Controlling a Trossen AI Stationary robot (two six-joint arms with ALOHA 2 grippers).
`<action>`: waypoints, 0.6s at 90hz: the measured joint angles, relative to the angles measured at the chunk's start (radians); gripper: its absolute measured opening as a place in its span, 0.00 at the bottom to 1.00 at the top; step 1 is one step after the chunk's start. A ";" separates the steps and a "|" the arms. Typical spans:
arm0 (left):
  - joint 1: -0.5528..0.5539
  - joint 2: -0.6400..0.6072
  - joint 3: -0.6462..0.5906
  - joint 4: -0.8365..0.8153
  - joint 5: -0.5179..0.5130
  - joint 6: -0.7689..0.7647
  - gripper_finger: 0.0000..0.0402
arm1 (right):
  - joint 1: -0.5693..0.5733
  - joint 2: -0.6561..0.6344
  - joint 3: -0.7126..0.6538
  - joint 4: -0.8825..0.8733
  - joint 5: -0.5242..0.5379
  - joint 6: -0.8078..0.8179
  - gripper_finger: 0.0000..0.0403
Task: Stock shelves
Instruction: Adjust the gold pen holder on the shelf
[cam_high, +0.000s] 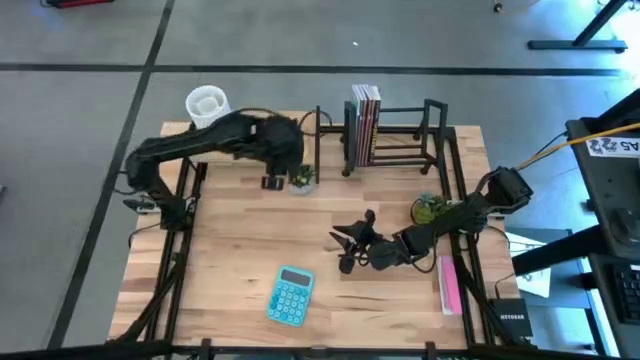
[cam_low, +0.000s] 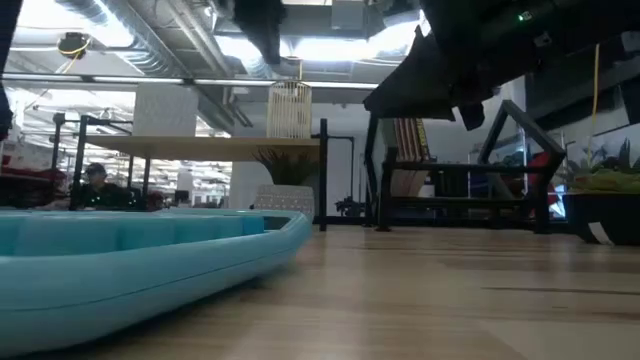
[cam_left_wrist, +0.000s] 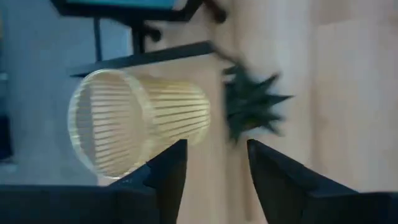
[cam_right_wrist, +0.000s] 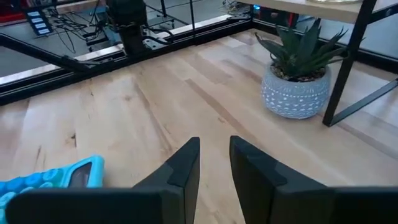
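Light-wood shelf (cam_high: 250, 125) on thin black legs stands left of the black bar rack (cam_high: 400, 135), which holds books (cam_high: 364, 122). Under the shelf we see a small potted plant (cam_right_wrist: 296, 87): stiff, likely light, best gripped at the pot. Our left gripper (cam_left_wrist: 214, 165) hovers above it, the right gripper (cam_right_wrist: 214, 162) nearby; both gape empty.

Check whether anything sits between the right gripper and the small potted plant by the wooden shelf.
Nothing visible does. The right gripper is open and empty over bare tabletop, and the potted plant stands ahead beside the shelf leg. The blue calculator lies off to one side.
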 joint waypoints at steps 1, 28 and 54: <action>0.006 0.000 0.000 0.003 -0.001 0.005 0.42 | 0.000 0.000 0.000 0.000 -0.001 0.001 0.18; 0.082 -0.020 0.000 0.056 0.011 0.082 0.54 | 0.000 0.000 0.000 -0.001 -0.003 0.009 0.18; 0.166 0.054 0.001 0.048 0.075 0.086 0.45 | 0.000 0.000 0.000 0.000 -0.003 0.036 0.18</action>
